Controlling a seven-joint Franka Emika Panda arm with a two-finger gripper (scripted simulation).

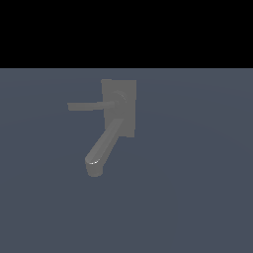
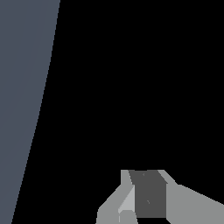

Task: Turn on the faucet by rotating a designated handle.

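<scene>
Faucet [image 1: 119, 109] matte grey; handle [image 1: 89, 106] thin, flat, horizontal.

floor [image 1: 197, 197]: flat slate blue-grey, plain | backdrop [image 1: 126, 29]: solid black | light: dim, even

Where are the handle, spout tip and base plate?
handle [image 1: 86, 105], exterior view, middle of the thin flat bar.
spout tip [image 1: 94, 168], exterior view, downturned end of the thick tube.
base plate [image 1: 129, 89], exterior view, bare upper corner of the plate.
</scene>
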